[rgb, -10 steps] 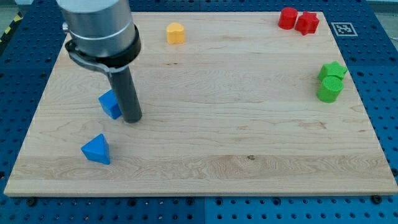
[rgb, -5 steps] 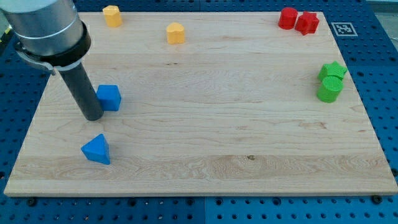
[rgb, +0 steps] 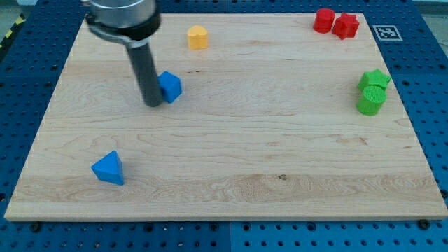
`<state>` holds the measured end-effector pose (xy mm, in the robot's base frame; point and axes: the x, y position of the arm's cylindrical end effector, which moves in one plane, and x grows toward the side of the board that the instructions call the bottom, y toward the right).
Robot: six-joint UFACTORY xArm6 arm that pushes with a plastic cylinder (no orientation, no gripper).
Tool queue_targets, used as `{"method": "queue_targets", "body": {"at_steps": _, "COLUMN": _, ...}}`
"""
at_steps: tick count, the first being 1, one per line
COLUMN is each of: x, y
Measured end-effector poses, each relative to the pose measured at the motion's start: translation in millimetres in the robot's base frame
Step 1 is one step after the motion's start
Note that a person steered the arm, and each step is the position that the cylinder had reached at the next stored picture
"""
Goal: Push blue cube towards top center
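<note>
Currently the blue cube point(rgb: 169, 86) sits in the upper-left part of the wooden board point(rgb: 231, 168), below and to the view's left of a yellow block point(rgb: 198, 36) that lies near the board's top edge. No containers on the board; every block rests directly on the wood.

Count, by colour: blue, two — the cube and a blue triangular block point(rgb: 109, 168) well apart from it, toward the view's bottom left. Yellow, one visible, rounded at the top. Red, two point(rgb: 323, 20) point(rgb: 346, 26), touching each other at the top right corner. Green, two at the right edge: a green star point(rgb: 374, 79) with a green cylinder point(rgb: 371, 101) touching it just below.

Tool: plain rod, nothing to open or close, holding nothing. My tip point(rgb: 152, 103) is down on the board, pressed against the cube's left side, slightly toward the view's bottom. The arm's housing covers the top left corner.
</note>
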<state>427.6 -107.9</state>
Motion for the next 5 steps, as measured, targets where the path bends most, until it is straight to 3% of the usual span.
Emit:
{"method": "queue_targets", "body": {"at_steps": 2, "x": -37, "y": 62}}
{"method": "queue_targets", "body": {"at_steps": 5, "x": -38, "y": 24}}
